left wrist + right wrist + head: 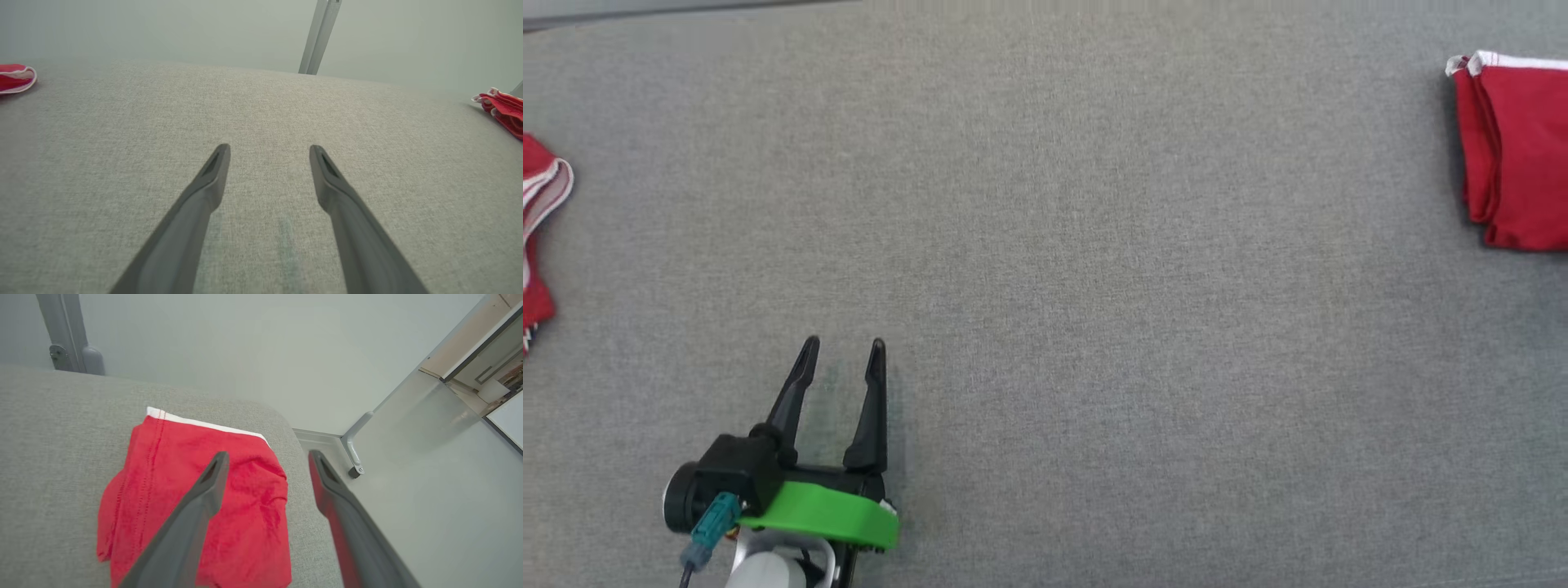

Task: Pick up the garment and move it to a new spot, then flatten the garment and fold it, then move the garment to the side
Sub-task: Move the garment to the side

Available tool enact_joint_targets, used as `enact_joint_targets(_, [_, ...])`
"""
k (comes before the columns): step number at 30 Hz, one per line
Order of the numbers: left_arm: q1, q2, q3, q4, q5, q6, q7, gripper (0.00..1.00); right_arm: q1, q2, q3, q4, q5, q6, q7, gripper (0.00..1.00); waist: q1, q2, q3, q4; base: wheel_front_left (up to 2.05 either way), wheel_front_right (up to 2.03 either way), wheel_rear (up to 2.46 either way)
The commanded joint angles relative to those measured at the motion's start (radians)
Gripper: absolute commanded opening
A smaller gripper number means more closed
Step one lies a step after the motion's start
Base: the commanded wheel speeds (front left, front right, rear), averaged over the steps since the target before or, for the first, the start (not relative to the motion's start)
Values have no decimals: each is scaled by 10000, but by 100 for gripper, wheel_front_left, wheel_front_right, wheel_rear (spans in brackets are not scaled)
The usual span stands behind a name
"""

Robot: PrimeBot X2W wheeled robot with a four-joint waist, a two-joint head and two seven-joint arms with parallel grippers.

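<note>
The garment (1515, 155) is red with a white hem and lies folded on the grey fabric table (1094, 286) at the far right edge. In the right wrist view the garment (163, 465) lies flat by the table's corner. My right gripper (268, 455) hovers over its right side, open, with nothing between the fingers. My left gripper (844, 345) rests low over bare table at the lower left, open and empty, far from the garment. From the left wrist, the left gripper (269, 148) points across the table, with the garment (504, 110) at the far right.
A second red and white cloth (539, 237) lies bunched at the table's left edge, also seen from the left wrist as a cloth (16, 77) at the far left. Beyond the table's right corner are pale floor and a grey metal frame bar (353, 453).
</note>
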Motion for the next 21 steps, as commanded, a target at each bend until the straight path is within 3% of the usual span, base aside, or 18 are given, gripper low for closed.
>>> enact_joint_targets(1, [316, -57, 127, 22, -46, -44, -2, 100, 511, 224, 172, -425, 30, -15, -271, 100, 0, 0, -1319, 281, 0, 0, 0])
enact_joint_targets(9, [1409, -163, 775, -24, 67, 118, -4, 100, 3123, 1457, 934, -2652, 395, -15, -1840, 100, 0, 0, -2723, 829, 0, 0, 0])
enact_joint_targets(15, [1681, -179, 1034, 187, 291, 90, -2, 100, 4849, 2791, 943, -3085, 390, -15, -2910, 100, 0, 0, -3281, 1258, 0, 0, 0])
enact_joint_targets(21, [1390, -156, 1286, 542, 529, 19, -2, 100, 5765, 3695, 1056, -2899, 151, -15, -3151, 100, 0, 0, -3449, 1343, 0, 0, 0])
